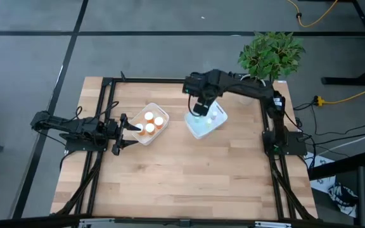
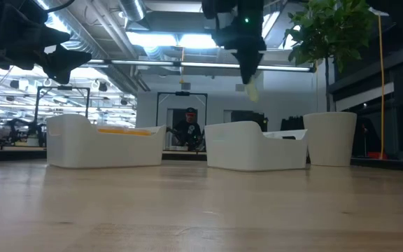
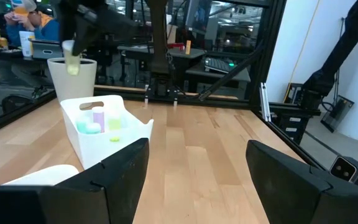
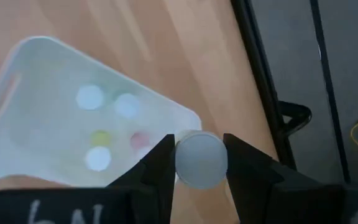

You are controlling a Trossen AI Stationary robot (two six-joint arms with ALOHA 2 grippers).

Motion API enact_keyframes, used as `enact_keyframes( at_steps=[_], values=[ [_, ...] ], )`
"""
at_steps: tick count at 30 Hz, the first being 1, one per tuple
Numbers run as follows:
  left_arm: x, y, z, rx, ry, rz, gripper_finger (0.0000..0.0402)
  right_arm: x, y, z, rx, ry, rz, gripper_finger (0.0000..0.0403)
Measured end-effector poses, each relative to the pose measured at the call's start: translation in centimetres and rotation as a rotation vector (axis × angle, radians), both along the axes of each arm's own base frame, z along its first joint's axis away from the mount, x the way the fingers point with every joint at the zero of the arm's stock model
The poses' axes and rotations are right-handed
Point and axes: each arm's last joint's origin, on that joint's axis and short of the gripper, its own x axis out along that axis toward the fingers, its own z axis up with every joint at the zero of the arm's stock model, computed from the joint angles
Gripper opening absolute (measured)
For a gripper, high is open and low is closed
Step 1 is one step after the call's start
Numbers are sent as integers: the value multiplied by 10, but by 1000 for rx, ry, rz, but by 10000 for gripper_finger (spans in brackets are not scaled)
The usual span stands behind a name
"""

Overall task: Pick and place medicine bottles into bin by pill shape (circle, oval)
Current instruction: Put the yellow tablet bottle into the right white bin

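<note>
Hanging pinched between the right gripper's (image 4: pixel 197 163) dark fingers, a round pale-capped bottle (image 4: pixel 199 159) is hovering over the smooth white bin (image 4: pixel 36 93); left gripper (image 3: pixel 194 165) is waiting half-open, empty

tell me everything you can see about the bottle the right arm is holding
The bottle is small and round with a pale cap and a pale yellow-green body. It hangs upright in the air, pinched at the cap between the two fingers of the right tool, above the right-hand white bin. Nothing else touches it.
</note>
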Motion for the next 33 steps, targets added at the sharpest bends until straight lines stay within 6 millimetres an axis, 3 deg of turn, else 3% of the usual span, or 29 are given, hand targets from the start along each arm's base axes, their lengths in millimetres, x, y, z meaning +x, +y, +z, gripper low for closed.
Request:
enact_keyframes(
  at_steps=[4, 8, 12, 17, 23, 33],
  values=[
    [0, 0, 0, 0, 0, 0, 263, -14, -7, -3, 9, 33, -7, 120],
    [0, 0, 0, 0, 0, 0, 263, -46, -3, -1, 17, 51, -23, 120],
    [0, 0, 0, 0, 0, 0, 263, -72, 1, -2, 90, -164, -11, 120],
    [0, 0, 0, 0, 0, 0, 263, -90, 4, -29, 150, -403, 53, 120],
    [0, 0, 0, 0, 0, 0, 263, -94, -6, -74, 129, -435, 17, 120],
    [0, 0, 0, 0, 0, 0, 263, -82, -23, -101, 122, -427, -13, 120]
  ],
)
